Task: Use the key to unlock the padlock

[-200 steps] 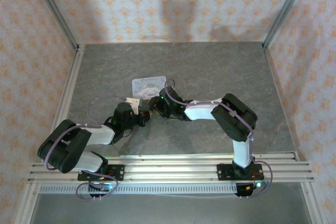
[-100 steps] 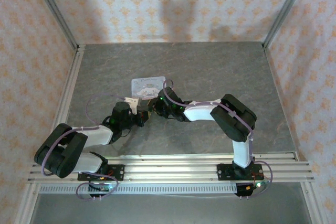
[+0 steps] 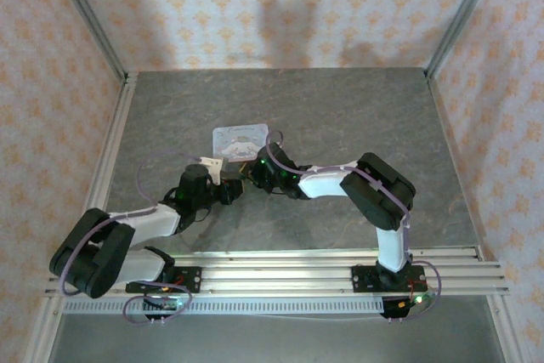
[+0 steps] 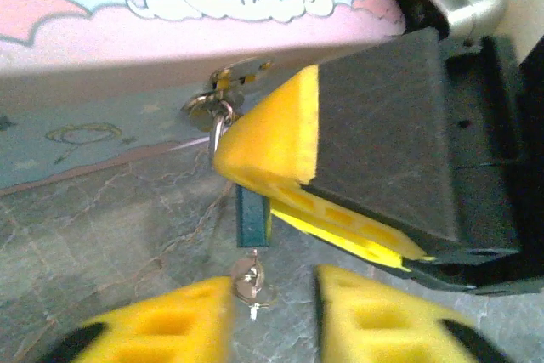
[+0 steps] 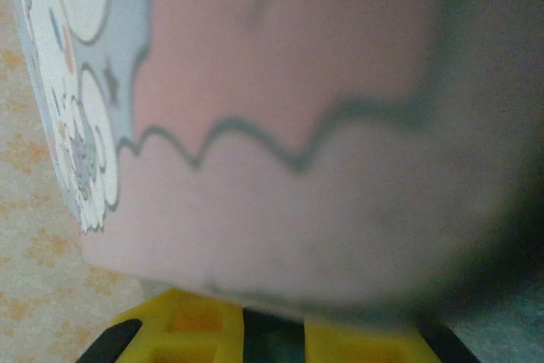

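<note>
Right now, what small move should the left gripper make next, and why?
Probably close the left gripper on the key. Its fingers stand open on either side of the key, which sits in the bottom of the padlock, and the right gripper seems to clamp the padlock body.

A robotics lab test cell: a grey stone-look tabletop (image 3: 340, 116) is boxed in by orange-patterned wall panels (image 3: 280, 6) at 9, 12 and 3 o'clock. There are aluminium corner posts (image 3: 89, 16). The left arm (image 3: 127, 229) and right arm (image 3: 374, 189) are bolted to slotted aluminium rails (image 3: 280, 263) at 6 o'clock.
</note>
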You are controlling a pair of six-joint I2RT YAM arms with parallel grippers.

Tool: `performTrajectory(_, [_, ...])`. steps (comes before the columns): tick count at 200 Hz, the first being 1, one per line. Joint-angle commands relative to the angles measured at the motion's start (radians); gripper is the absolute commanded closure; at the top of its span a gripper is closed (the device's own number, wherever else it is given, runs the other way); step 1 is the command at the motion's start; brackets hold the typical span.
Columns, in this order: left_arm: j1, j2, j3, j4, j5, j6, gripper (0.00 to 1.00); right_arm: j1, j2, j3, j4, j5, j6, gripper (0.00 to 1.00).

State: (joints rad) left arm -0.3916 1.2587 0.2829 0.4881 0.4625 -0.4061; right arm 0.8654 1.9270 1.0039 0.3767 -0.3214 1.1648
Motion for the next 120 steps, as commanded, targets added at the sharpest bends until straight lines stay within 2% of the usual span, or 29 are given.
performTrajectory(1, [0.017, -0.077, 0.029, -0.104, -0.030, -0.038, 0.57, 0.012, -0.049, -0.026, 0.003, 0.047, 0.054, 1.00])
performTrajectory(22, [0.055, -0.128, 0.021, -0.171, 0.016, -0.087, 0.56, 0.012, -0.064, -0.022, -0.022, 0.065, 0.076, 1.00])
performTrajectory(54, [0.076, -0.138, -0.013, -0.145, 0.114, -0.157, 0.59, 0.012, -0.067, -0.005, -0.044, 0.065, 0.108, 1.00])
performTrajectory(120, [0.076, -0.074, -0.019, -0.085, 0.149, -0.114, 0.59, 0.017, -0.060, 0.053, -0.166, 0.055, 0.131, 1.00])
